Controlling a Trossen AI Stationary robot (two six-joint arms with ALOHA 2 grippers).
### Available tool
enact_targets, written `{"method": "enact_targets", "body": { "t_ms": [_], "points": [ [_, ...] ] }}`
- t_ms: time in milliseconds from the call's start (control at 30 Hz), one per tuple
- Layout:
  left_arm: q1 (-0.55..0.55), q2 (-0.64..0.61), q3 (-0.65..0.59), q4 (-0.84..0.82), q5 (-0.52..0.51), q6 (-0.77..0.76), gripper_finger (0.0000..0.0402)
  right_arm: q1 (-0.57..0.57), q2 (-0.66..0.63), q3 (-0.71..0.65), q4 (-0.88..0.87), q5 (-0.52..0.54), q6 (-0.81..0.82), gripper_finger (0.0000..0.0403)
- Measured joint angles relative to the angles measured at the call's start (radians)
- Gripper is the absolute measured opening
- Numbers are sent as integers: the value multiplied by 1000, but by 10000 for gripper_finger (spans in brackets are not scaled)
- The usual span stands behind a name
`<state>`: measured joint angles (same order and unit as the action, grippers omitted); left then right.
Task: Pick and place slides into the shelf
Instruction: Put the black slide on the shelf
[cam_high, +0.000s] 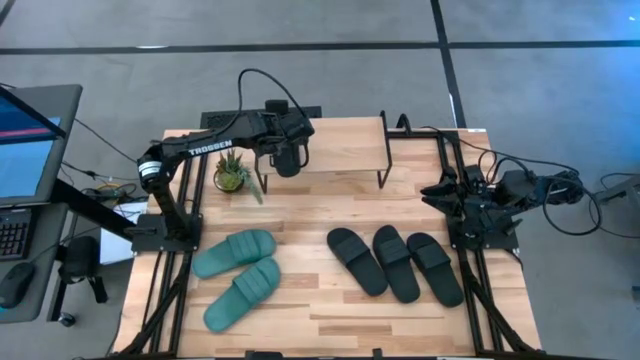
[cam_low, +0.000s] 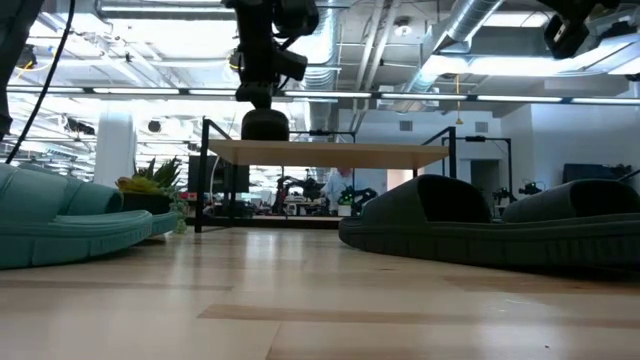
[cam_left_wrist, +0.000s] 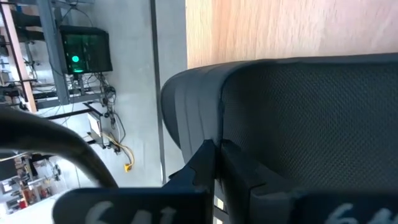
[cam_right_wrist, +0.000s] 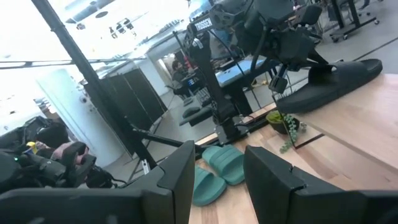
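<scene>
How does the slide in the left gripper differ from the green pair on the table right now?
The held slide is black; the green pair is teal. The held slide lies on the shelf top, in the left gripper, whose jaws are shut on its strap; the green pair lies free on the tabletop, side by side. All share the same wide-strap, open-toe shape.

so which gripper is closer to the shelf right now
Left. The left gripper is over the shelf's left end, shut on a black slide. The right gripper waits open off the shelf's right side.
</scene>
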<state>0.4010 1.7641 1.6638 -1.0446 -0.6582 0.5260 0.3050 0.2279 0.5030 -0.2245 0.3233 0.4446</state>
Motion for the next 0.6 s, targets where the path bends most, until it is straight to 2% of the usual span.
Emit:
{"method": "enact_targets", "body": {
  "t_ms": [333, 600],
  "points": [
    [0, 0, 0, -63, -8, 24, 0, 0, 0, 0, 0, 0, 0, 124],
    [-1, 0, 0, -68, -11, 121, 0, 0, 0, 0, 0, 0, 0, 124]
  ]
}}
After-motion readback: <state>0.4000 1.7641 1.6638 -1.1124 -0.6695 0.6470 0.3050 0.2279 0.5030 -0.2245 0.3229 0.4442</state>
